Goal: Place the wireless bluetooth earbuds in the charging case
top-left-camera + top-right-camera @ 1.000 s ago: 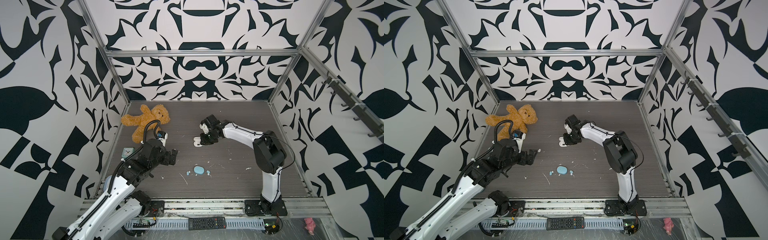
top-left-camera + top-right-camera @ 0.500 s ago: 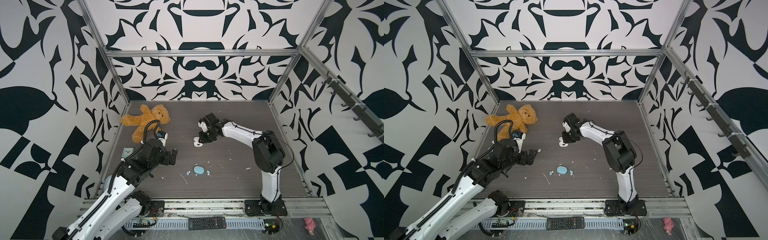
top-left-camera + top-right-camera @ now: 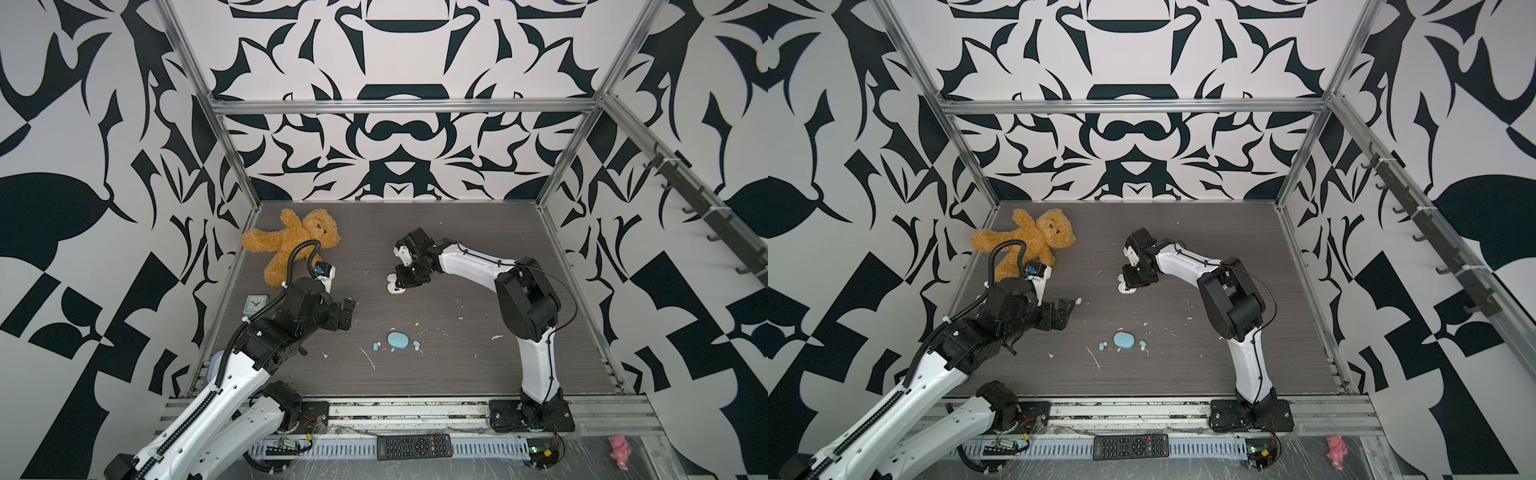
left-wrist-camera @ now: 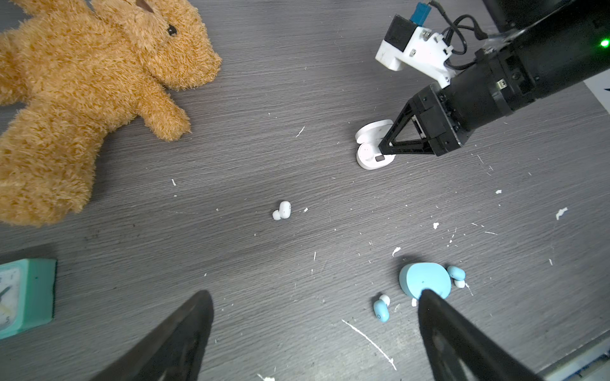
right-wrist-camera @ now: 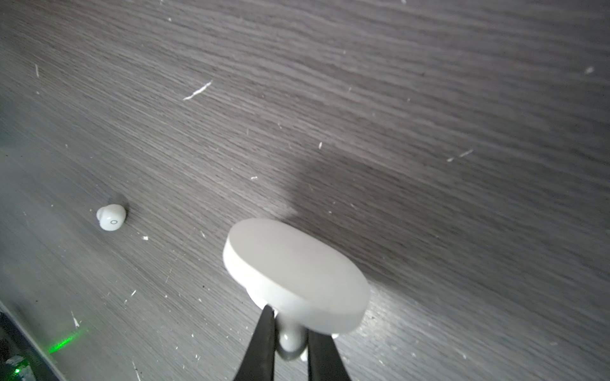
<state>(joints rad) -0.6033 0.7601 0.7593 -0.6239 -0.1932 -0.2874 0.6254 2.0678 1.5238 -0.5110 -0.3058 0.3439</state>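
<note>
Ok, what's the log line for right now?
right end effector: shut on white bud at open white case | left end effector: open, empty | loose bud: on table

Bare desk (image 3: 498, 224) is lying open along the far side and across the near right. The teddy bear (image 3: 291, 245) and clock (image 3: 253, 304) are crowding the left edge. The blue case (image 3: 398, 340) is sitting centre-near, and the right arm (image 3: 469, 266) is reaching over the right half.

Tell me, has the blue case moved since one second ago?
No. The blue case lies where it was, beside the same long white scuff in a top view.
</note>
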